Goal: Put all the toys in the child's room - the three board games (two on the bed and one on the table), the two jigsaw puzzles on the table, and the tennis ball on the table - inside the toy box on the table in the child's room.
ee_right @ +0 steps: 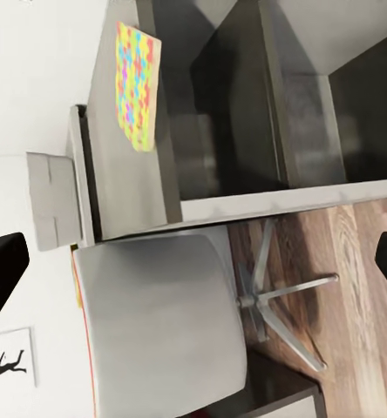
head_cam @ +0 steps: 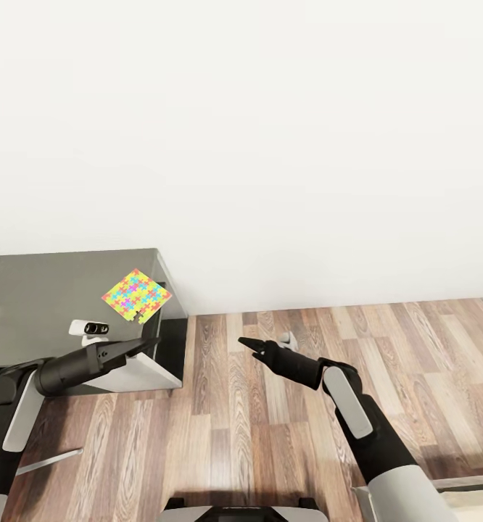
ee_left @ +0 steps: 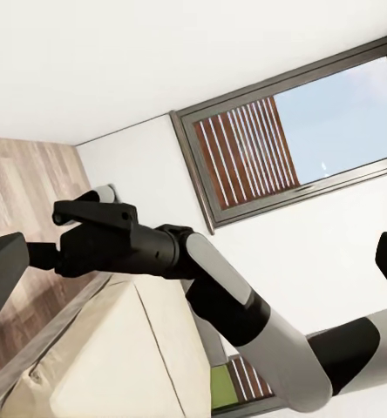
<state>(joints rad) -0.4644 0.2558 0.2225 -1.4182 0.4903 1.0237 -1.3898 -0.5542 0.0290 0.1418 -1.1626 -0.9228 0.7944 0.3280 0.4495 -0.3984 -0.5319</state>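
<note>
Wood-plank floor [head_cam: 270, 435] fills the lower part of the head view, below a plain white wall [head_cam: 270, 145]. At that view's left stands the dark grey table [head_cam: 38, 304], one corner reaching toward the wall. A thin square jigsaw puzzle of yellow, green, pink, blue and orange interlocking pieces [head_cam: 136, 294] lies flat on the table near that corner, turned diamond-wise to the edges. In the right wrist view the same puzzle [ee_right: 136, 85] lies on the tabletop close to its edge, with a pale grey chair seat on a metal star base [ee_right: 159, 322] beside the table.

The left gripper [head_cam: 143, 344] hangs over the table's front edge, just short of the puzzle and not touching it; its black fingers [head_cam: 125, 349] are spread wide open and hold nothing. The right gripper [head_cam: 244, 341] is out over the floor, well apart from the table, its black fingers [head_cam: 259, 349] likewise spread wide open and empty.

The left wrist view looks across at the right arm [ee_left: 202, 287], with a beige mattress [ee_left: 124, 357] below it and a dark-framed window with brown slats [ee_left: 289, 139] in the white wall.
</note>
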